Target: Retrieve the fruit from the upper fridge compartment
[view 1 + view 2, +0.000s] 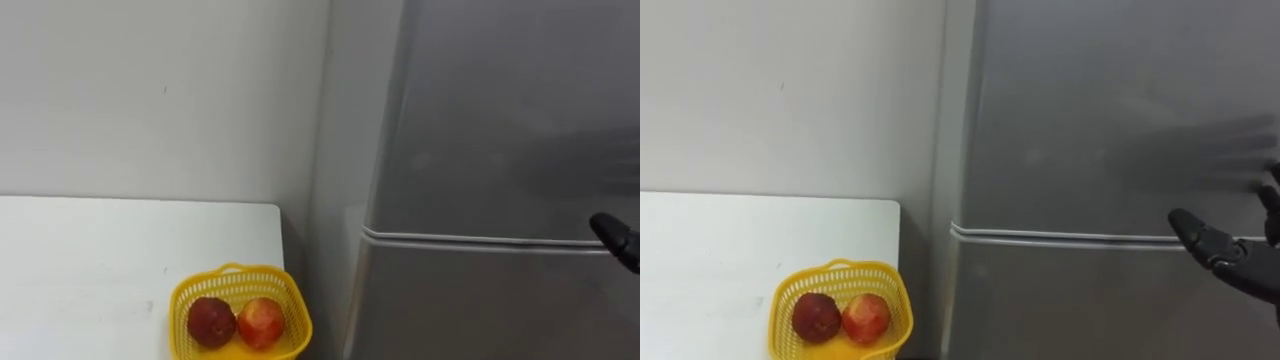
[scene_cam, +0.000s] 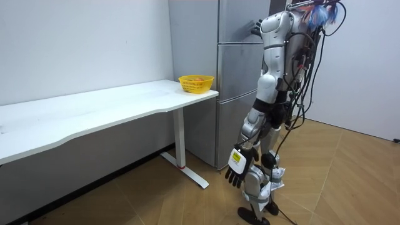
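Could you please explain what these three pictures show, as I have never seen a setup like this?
This is a humanoid robot with two five-fingered hands, standing in front of a grey fridge. Two pictures come from the cameras in its head, looking at the work before it. The third comes from a camera standing in the room. On the robot's left, beside the fridge, a white table carries a yellow basket holding two reddish fruits. The right hand is raised, open, near the fridge's closed upper door. The left hand hangs open at its side. Neither hand holds anything.
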Robot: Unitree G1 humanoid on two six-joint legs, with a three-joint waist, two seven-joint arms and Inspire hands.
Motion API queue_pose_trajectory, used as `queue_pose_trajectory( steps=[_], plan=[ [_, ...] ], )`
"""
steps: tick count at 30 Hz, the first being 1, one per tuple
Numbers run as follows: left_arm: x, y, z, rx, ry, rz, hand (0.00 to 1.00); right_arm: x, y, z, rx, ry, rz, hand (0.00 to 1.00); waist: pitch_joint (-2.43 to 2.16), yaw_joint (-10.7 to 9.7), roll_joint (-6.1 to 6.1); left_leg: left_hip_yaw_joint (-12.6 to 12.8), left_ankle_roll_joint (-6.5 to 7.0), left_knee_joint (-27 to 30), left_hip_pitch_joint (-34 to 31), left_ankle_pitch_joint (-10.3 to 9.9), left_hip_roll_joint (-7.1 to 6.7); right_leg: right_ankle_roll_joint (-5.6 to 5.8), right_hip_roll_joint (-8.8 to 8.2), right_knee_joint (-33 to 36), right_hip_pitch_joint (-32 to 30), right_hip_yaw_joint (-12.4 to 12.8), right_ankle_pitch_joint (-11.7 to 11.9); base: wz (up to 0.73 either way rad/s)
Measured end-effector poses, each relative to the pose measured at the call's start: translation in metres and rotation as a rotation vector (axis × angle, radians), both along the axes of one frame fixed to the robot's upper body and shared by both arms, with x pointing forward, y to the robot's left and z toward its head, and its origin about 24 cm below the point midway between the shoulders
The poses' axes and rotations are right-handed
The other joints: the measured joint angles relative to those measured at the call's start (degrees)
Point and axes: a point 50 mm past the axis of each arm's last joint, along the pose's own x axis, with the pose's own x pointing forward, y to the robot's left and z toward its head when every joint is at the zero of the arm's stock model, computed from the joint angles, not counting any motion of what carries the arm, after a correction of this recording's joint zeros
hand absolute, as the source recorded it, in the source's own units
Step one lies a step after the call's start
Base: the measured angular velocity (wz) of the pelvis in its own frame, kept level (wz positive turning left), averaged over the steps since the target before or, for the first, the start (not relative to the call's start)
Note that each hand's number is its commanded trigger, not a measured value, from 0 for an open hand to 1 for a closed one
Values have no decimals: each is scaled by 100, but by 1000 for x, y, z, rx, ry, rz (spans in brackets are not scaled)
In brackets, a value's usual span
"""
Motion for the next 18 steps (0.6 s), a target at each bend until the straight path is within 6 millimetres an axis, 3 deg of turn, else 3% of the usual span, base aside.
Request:
queue_pose_trajectory(
  steps=[8, 12, 14, 16, 18],
  plan=[
    [1, 4, 1, 27, -10, -8, 0, -5, -8, 2, -64, 29, -218, 0, -14, -33, 26, -47, 3, -8, -15, 1, -20, 19, -14, -13, 12, -47, -8, 4],
    [1, 4, 1, 47, -8, -9, 0, -13, -17, 5, -117, 30, -443, 0, -42, -29, 141, -56, 9, -28, -20, 4, -31, 28, -25, -17, 24, -87, -14, 5],
    [1, 4, 1, 57, -6, -7, 0, -20, -23, 4, -116, 34, -543, 0, -51, -46, 184, -61, 11, -44, -21, 6, -38, 39, -29, -17, 63, -88, -20, 5],
    [2, 3, 1, 61, -14, -7, 0, -32, -37, 1, -71, 31, -698, 0, -26, -75, 211, -67, 21, -72, -20, 11, -52, 58, -43, -45, 66, -111, -34, 8],
    [3, 4, 2, 70, -18, -8, 0, -39, -51, -10, -26, 64, -819, 0, -28, -138, 229, -99, 21, -78, -20, 12, -59, 67, -36, -114, 98, -113, -30, 8]
  ],
)
